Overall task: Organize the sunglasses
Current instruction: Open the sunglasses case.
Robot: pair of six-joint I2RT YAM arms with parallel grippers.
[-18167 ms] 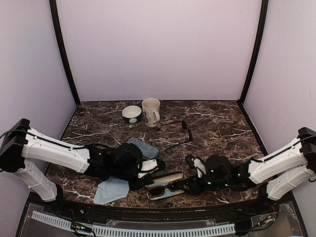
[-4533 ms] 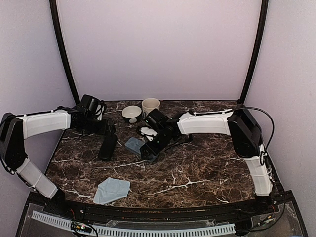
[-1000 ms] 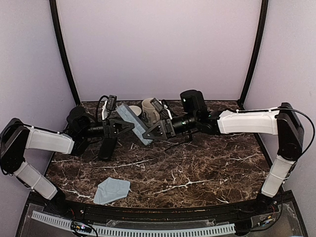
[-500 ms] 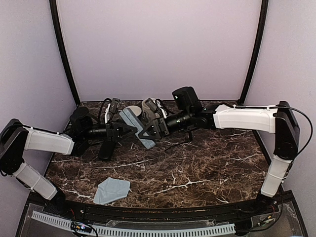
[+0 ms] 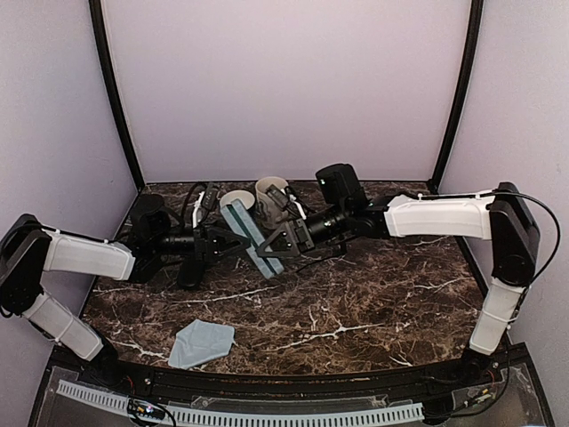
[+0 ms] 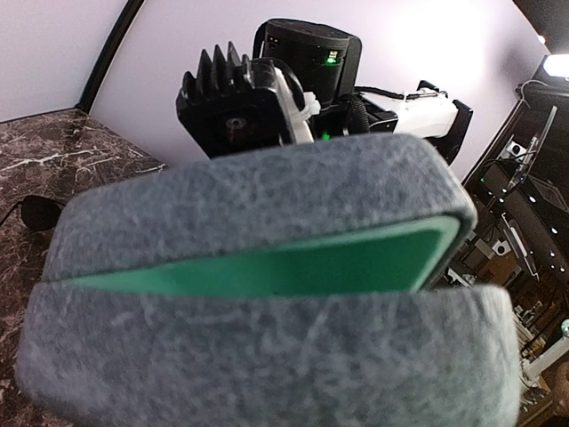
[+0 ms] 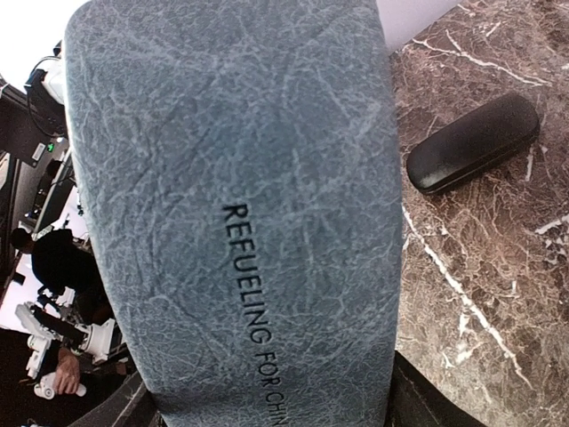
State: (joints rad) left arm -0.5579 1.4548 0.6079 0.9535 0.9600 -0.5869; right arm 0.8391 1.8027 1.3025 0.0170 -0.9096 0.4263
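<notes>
Both arms now hold a grey-blue hard case (image 5: 253, 236) in the air just in front of the mug (image 5: 269, 191). A few seconds ago it lay on the table in the right gripper (image 5: 280, 242) alone. The left gripper (image 5: 229, 242) has since joined, and each pincer is clamped on the case from its own side. The lid sits slightly ajar, showing green lining (image 6: 267, 267), as it is being opened. The wire-framed sunglasses (image 6: 37, 213) lie loose right of the mug. The brown pair is not visible and may be inside. A black oval case (image 7: 474, 142) lies left of the mug.
</notes>
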